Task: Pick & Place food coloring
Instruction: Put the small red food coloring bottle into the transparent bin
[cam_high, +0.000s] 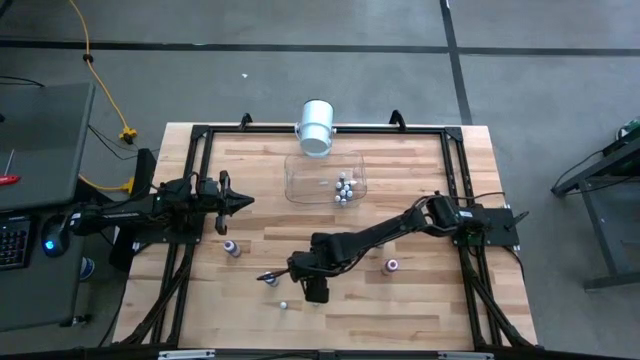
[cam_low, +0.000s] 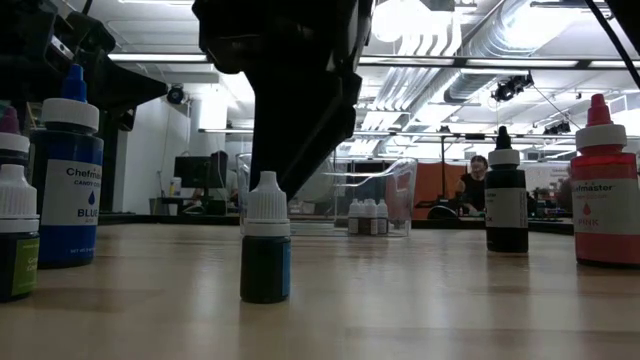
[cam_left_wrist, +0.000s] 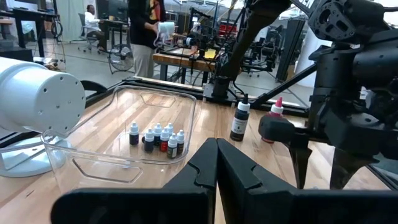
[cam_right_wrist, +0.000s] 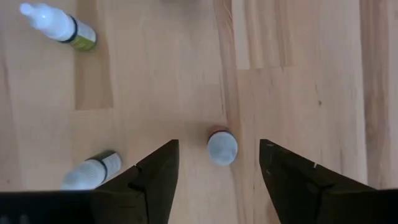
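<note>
In the high view the right gripper (cam_high: 316, 291) hangs low and centre in the frame, its arm reaching in from the right side of the wooden table (cam_high: 420, 310), and it points straight down at the boards. Its fingers (cam_right_wrist: 155, 180) stand wide apart with a small white-capped bottle (cam_right_wrist: 222, 147) upright on the table between them, touching neither (the right wrist view looks down onto its round cap). In the low view another little bottle (cam_low: 266, 250) stands in the centre foreground with the dark gripper behind it. Two little bottles (cam_right_wrist: 59, 25) show towards the left of the right wrist view, seen from above, one in the upper left and one in the lower left just beside a finger. Other food coloring is scattered about: a blue-labelled bottle (cam_low: 66, 180) at the left of the low view, a black one (cam_low: 506, 200) and a red one (cam_low: 603, 190) at its right. A cluster of tiny bottles (cam_high: 343, 187) already sits inside the clear plastic tub (cam_high: 300, 185), upper centre of the high view, just below a white cylinder (cam_high: 316, 125). The left gripper (cam_high: 240, 200) waits at the left of the table, fingers pressed together and holding nothing.
</note>
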